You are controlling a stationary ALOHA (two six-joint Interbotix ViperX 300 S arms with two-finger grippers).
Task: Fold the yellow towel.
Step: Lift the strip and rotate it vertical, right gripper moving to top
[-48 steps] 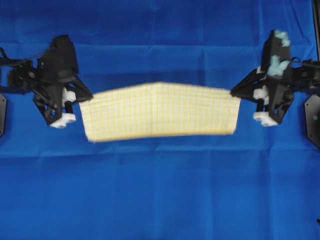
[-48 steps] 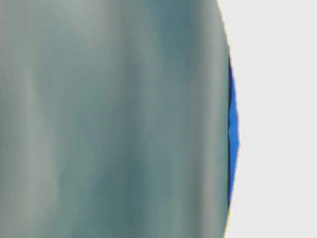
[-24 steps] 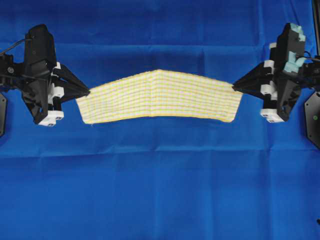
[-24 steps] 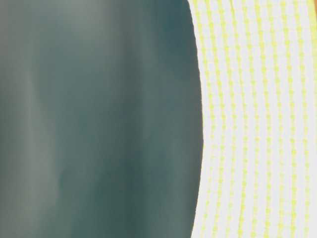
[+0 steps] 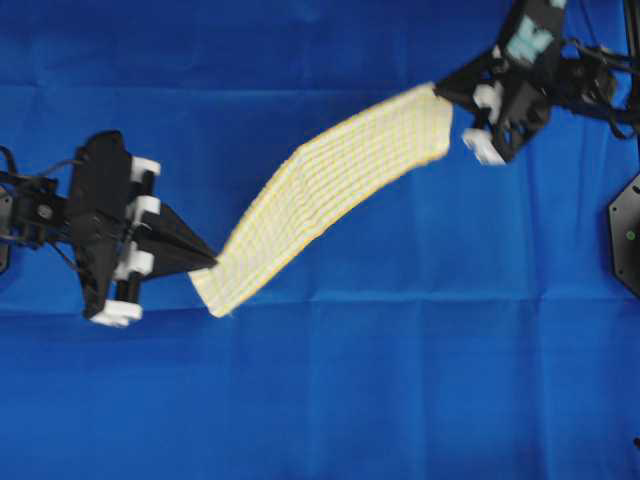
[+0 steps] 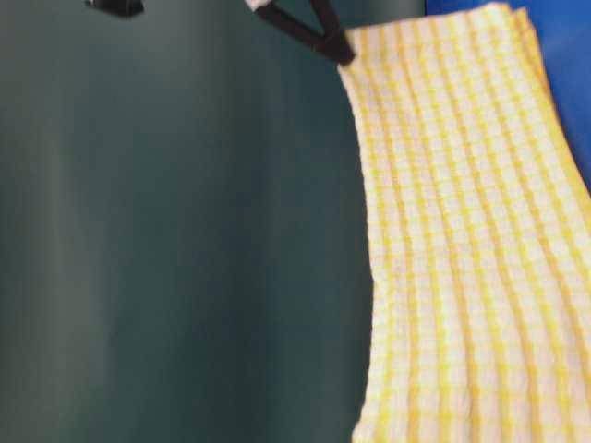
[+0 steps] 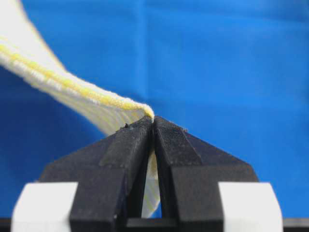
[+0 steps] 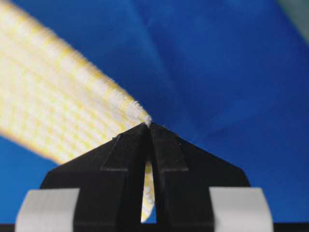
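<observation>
**Towel doubled and held off the bench, final folds still ahead**

The yellow towel (image 5: 330,195), a thin cream cloth checked with fine yellow stripes and hemmed in yellow, hangs in the air as a long narrow band above the bench. It runs on a diagonal in the overhead view, from lower left to upper right, with a slight sag and twist along its length. In the table-level view more than one layer shows at its far edge, so it looks to be doubled lengthwise at least once.

The left claw (image 5: 208,266), black with white blocks, is clamped on the lower-left end; its wrist camera shows the jaws pressed together with the hem pinched at the tips. The right claw (image 5: 440,90) grips the upper-right end the same way, cloth caught between its closed jaws.

Below lies the plain blue cloth (image 5: 400,380) covering the bench, creased but otherwise bare.

By my judgement the task is partway: a lengthwise fold is in, while bringing the ends together and laying the towel flat remain.
</observation>
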